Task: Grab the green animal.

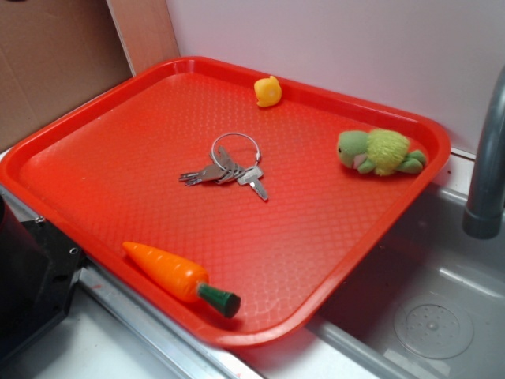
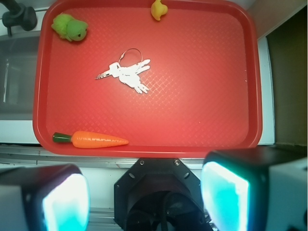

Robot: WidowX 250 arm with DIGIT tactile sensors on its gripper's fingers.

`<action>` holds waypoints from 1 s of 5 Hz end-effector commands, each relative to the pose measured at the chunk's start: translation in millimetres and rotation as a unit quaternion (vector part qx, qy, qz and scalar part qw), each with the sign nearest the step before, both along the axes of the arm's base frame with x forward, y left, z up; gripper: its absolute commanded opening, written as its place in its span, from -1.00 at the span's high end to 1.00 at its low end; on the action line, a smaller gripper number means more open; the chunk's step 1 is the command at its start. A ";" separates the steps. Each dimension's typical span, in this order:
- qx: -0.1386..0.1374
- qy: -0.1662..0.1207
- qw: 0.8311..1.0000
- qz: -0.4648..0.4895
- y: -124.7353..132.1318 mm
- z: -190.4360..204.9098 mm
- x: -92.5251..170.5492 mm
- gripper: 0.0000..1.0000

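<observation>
Green animal, a plush turtle, lies at the tray's far right corner; likely light, soft, compressible; best pinched across its fuzzy shell. My end effector stands apart, empty, well short of it.

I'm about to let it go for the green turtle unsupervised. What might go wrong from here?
1. The green turtle lies in a corner by the tray rim, so a finger may strike the rim.
2. The gripper, open, is at the opposite edge; its path may cross the keys.
3. Soft plush could slip.
</observation>
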State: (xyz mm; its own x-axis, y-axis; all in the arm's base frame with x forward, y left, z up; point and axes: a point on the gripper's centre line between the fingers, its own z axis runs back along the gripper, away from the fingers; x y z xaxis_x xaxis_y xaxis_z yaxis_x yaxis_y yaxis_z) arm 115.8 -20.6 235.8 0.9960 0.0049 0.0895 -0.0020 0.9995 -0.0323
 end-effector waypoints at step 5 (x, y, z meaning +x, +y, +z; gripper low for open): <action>-0.009 -0.098 0.976 -0.195 -48.5 -76.4 119.0 -1.00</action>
